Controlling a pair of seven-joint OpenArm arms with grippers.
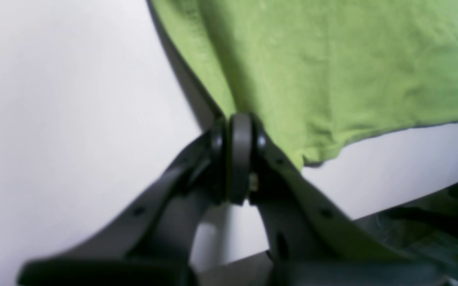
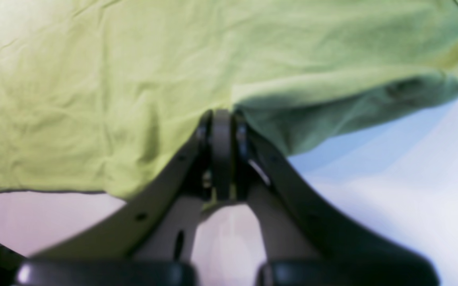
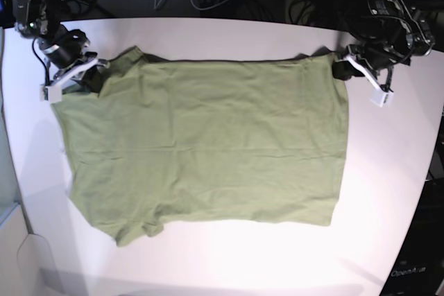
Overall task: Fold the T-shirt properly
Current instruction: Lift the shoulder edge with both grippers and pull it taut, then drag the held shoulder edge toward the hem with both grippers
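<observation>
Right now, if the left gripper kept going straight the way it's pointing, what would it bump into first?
The T-shirt. The left gripper is already shut on its edge, and green cloth fills the view just past the tips. Going on would only push into more shirt lying on the white table, though depth is hard to judge.

T-shirt flat across the table — a claw at each far corner
</observation>
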